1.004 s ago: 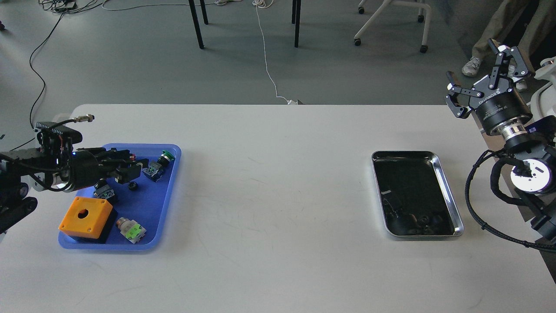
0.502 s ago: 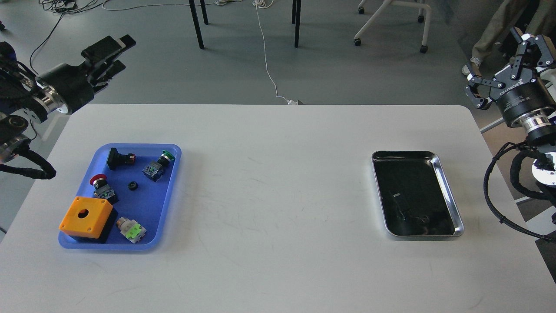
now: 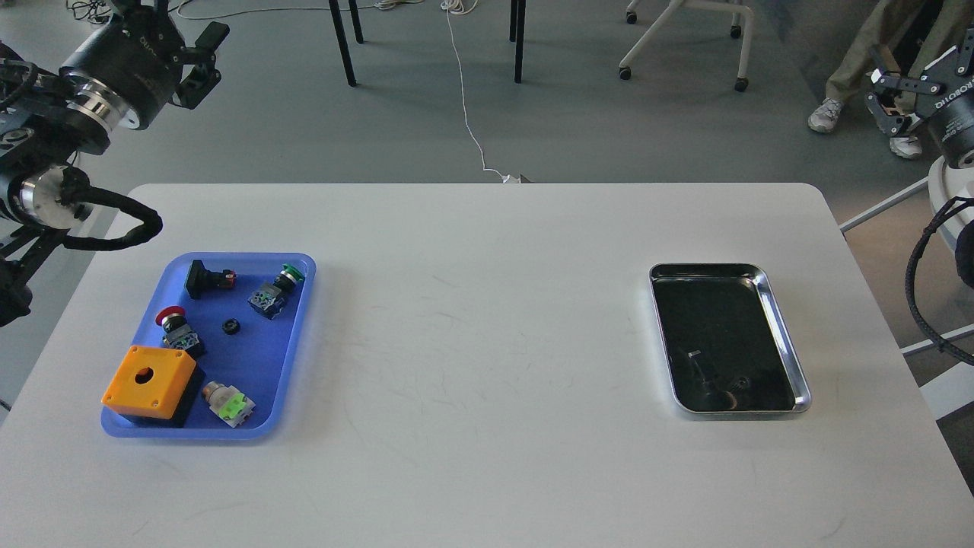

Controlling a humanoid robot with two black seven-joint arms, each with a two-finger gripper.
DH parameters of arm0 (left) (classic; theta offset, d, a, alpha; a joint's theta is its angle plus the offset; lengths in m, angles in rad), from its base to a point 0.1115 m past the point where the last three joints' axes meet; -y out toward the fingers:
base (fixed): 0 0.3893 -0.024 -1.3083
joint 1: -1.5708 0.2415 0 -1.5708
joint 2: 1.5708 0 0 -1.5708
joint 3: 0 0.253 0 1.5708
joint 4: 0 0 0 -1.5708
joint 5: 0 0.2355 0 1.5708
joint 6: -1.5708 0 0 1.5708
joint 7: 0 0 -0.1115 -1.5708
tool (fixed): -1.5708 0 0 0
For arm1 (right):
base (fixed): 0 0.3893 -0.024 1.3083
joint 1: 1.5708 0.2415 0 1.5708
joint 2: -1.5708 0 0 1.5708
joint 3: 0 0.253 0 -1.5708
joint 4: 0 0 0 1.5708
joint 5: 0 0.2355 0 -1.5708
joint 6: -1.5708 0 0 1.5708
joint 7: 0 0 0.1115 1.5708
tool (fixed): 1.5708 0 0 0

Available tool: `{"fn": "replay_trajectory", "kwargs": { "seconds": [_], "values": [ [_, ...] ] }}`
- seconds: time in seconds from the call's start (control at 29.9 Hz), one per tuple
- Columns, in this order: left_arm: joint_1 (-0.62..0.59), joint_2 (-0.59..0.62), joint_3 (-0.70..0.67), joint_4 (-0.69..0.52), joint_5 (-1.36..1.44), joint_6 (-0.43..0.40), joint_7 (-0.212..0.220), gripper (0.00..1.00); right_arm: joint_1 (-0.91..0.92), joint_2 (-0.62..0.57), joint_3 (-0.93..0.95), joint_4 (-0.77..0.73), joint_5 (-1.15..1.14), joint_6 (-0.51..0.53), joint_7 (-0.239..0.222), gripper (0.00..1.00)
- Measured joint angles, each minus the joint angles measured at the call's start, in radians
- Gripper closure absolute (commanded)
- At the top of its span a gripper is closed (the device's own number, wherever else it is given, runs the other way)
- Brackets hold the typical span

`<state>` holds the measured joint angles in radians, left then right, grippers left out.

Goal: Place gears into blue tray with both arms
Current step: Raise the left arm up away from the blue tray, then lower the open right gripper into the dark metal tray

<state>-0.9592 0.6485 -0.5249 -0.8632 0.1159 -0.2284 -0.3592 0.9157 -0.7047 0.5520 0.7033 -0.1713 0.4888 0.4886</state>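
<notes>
Both tools hang off the counter, empty: the left tool [image 3: 179,34] past the far left corner with its fingers spread, the right tool [image 3: 913,80] beyond the far right corner, fingers likewise apart. One gear [image 3: 231,326] lies mid-way in the blue tray [image 3: 297,335] near the counter's left edge, among a red push-button [image 3: 173,323], a green push-button [image 3: 277,289] and an orange box [image 3: 150,377]. A silver tray [image 3: 784,335] sits near the right edge; its dark contents cannot be made out.

White rectangular worktop [image 3: 472,342]. Right: shiny silver metal tray [image 3: 791,358] with dark interior. Left: orange square box [image 3: 150,378] with round hole, red-capped push-button [image 3: 175,326], green-capped push-button [image 3: 278,288], black switch part [image 3: 207,278].
</notes>
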Motion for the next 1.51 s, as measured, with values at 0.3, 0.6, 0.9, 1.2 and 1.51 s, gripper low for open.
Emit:
{"fn": "replay_trajectory", "kwargs": {
  "seconds": [0.3,0.6,0.9,1.2,1.51],
  "values": [
    [0.033,-0.038,-0.019,0.054,-0.236,-0.122,0.002,0.02,0.156,-0.030,-0.188,0.106,-0.299,0.000,-0.004,0.01],
    [0.059,-0.028,-0.021,0.054,-0.294,-0.144,0.002,0.02,0.433,-0.031,-0.639,0.238,-0.565,0.000,0.000,0.01],
    [0.060,-0.027,-0.030,0.053,-0.301,-0.144,0.000,0.02,0.552,-0.025,-0.932,0.369,-1.033,0.000,0.001,0.02],
    [0.062,-0.026,-0.043,0.053,-0.302,-0.146,0.002,0.02,0.553,0.013,-1.117,0.410,-1.292,0.000,0.000,0.02],
    [0.079,-0.027,-0.046,0.050,-0.303,-0.146,0.000,0.02,0.508,0.056,-1.187,0.355,-1.367,0.000,0.000,0.04]
  ]
}}
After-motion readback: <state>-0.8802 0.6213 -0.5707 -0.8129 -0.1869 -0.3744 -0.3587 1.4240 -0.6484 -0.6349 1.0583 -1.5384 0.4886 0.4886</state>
